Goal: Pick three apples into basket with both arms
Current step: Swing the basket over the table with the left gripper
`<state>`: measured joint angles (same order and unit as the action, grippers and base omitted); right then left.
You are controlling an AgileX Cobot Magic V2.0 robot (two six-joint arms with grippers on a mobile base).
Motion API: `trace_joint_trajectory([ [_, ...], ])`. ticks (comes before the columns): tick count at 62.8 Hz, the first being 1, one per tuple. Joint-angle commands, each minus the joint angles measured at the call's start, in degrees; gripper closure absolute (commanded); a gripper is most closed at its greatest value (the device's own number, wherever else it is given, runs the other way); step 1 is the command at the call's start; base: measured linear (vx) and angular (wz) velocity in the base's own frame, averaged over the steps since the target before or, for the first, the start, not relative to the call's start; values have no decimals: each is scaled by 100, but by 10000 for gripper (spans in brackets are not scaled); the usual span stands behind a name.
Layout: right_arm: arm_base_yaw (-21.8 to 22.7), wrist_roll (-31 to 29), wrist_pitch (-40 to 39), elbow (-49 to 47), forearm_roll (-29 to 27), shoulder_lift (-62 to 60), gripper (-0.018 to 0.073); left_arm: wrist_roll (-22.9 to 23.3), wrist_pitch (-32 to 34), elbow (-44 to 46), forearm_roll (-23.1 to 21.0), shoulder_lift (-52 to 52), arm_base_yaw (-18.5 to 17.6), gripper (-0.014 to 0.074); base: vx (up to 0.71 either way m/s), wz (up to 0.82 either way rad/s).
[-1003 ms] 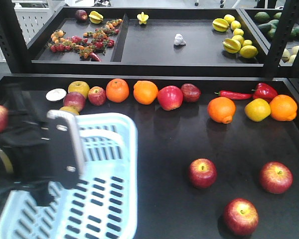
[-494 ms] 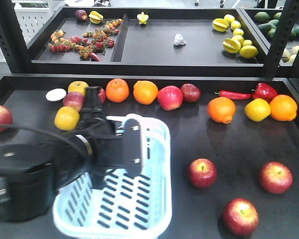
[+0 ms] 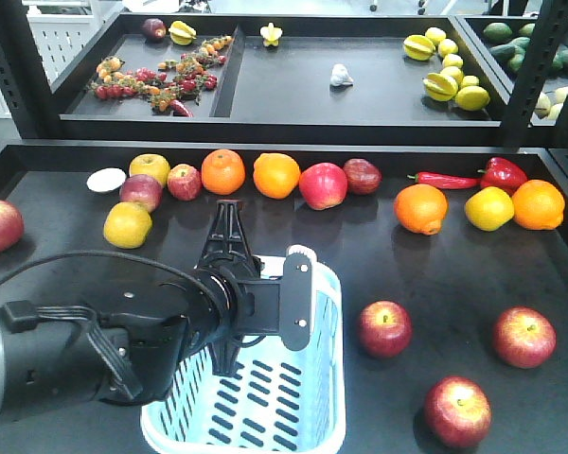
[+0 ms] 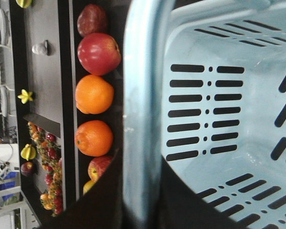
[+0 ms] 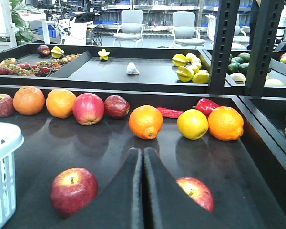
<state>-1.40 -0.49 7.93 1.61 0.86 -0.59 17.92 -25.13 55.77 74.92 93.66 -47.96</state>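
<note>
Pale blue-white plastic basket [image 3: 265,392] at lower centre of the front view, rim bar clamped between the fingers of the left gripper [image 4: 142,164]; bulky black left arm [image 3: 95,350] across the lower left. Dark-red fruit at lower right on the black table [image 3: 341,265], none touching: nearest apple [image 3: 385,328] just right of the basket, right apple [image 3: 523,337] toward the frame's right edge, lowest apple [image 3: 457,410] below, between them. Right gripper [image 5: 143,157] at bottom centre of its wrist view, fingers pressed together on nothing.
</note>
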Motion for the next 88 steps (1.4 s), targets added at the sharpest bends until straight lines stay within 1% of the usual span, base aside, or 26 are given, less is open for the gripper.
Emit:
trace_joint_trajectory([
  [1, 16, -42, -432, 62, 64, -104, 569, 253, -99, 204, 208, -185, -14, 526, 0, 0],
  [12, 16, -42, -432, 62, 64, -104, 569, 275, -137, 204, 208, -103, -14, 516, 0, 0],
  [17, 16, -42, -432, 62, 64, -104, 569, 308, -206, 204, 334, -97, -14, 512, 0, 0],
  [22, 16, -42, -432, 62, 64, -104, 569, 568, -271, 204, 632, -97, -14, 509, 0, 0],
  [30, 16, -42, -432, 62, 64, -104, 569, 1230, -395, 204, 1213, -97, -10, 502, 0, 0],
  [34, 16, -42, -432, 62, 64, -104, 569, 1378, -390, 204, 1369, -97, -10, 499, 0, 0],
  [41, 16, -42, -432, 62, 64, -104, 569, 1399, -379, 204, 1361, -78, -10, 495, 0, 0],
  [49, 16, -42, -432, 62, 64, -104, 569, 1468, -519, 186, 1340, 23, -10, 484, 0, 0],
  [56, 16, -42, -432, 62, 64, -104, 569, 1479, -636, 186, 1190, 130, -10, 481, 0, 0],
  [64, 16, -42, -432, 62, 64, -104, 569, 1479, -658, 186, 1183, 188, -10, 459, 0, 0],
  [70, 16, -42, -432, 62, 64, -104, 569, 1479, -652, 186, 1183, 200, -10, 416, 0, 0],
  [81, 16, -42, -432, 62, 64, -104, 569, 1479, -707, 186, 1183, 200, -10, 301, 0, 0],
  [88, 16, -42, -432, 62, 64, -104, 569, 1473, -833, 186, 1189, 200, -10, 254, 0, 0],
])
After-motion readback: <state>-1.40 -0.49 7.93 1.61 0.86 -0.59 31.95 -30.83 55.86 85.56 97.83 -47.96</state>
